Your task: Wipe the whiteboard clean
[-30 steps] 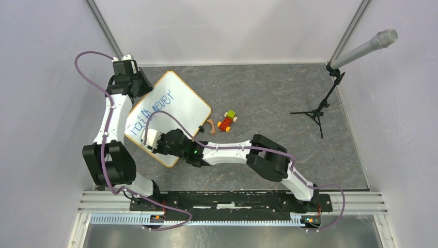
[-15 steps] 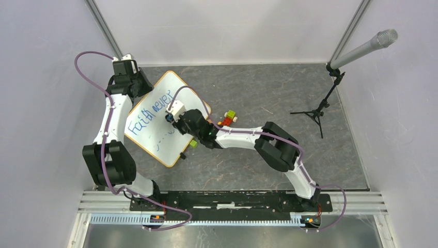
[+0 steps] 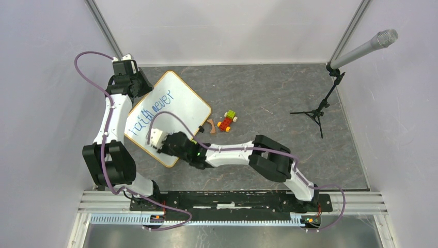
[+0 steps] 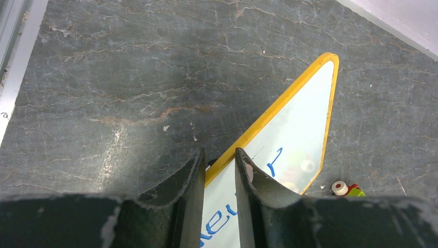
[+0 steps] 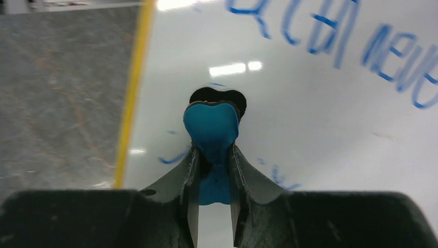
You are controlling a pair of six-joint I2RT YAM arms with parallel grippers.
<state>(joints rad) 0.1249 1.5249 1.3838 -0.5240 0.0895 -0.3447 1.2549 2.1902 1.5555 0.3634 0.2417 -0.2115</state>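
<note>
– Back toward the near-left end of the board went the right gripper (image 5: pixel 212 151), did it not? Half a second before, it hung over the board's middle.
– It did. The right arm lay stretched leftward, low across the grey stone-patterned table (image 3: pixel 289 93). Its elbow was bent near its base and its wrist was over the near end of the large flat white whiteboard (image 3: pixel 181 106) with the thin orange-yellow rim.
– And its fingers?
– Clamped on a small blue eraser (image 5: pixel 212 124) with a dark underside, set against the white surface. Faint blue smears lay on either side of it.
– The left arm?
– It rose along the left side and bent over at the top. The left gripper (image 4: pixel 218 165) pinched the board's far-left rim, one finger on each side of the yellow edge.
– Where did the board lie?
– Tilted over the table's left half, askew, one corner pointing away. Blue handwriting (image 3: pixel 152 110) ran along its left side, unwiped. From above, the right wrist hid part of the near end.
– Anything round about?
– A small red, yellow and green toy car (image 3: pixel 228 120) sat near the board's right edge, with a tan bow-shaped piece (image 3: pixel 210 125) between them. A small black clip (image 3: pixel 200 128) sat on that edge. Well off to the right stood a grey microphone (image 3: pixel 364 47) on a black tripod stand (image 3: pixel 316 111)
</note>
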